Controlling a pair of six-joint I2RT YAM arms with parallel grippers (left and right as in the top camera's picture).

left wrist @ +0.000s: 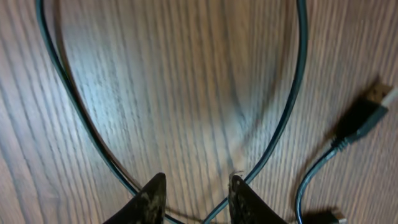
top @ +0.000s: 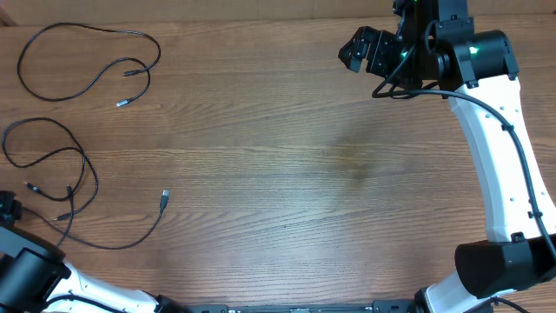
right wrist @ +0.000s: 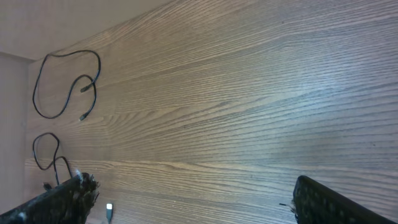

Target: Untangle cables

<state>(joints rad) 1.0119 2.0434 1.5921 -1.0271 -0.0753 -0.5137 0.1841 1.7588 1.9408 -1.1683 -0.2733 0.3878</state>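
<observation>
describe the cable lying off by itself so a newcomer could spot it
Start at the table, seen from overhead, and go to its far left corner. There one cable lies alone in an open loop. Unlike the cables nearer the left arm, it crosses no other cord.

Thin black cables (left wrist: pixel 303 62) on brown table (top: pixel 261 156) with streaky wood grain. At right, white arm (top: pixel 495 174) with black joints, small green lights (top: pixel 473 50).

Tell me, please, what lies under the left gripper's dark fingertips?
A thin black cable loop on the brown wooden table runs between the fingers of the left gripper; where its strands meet is hidden beneath them.
</observation>
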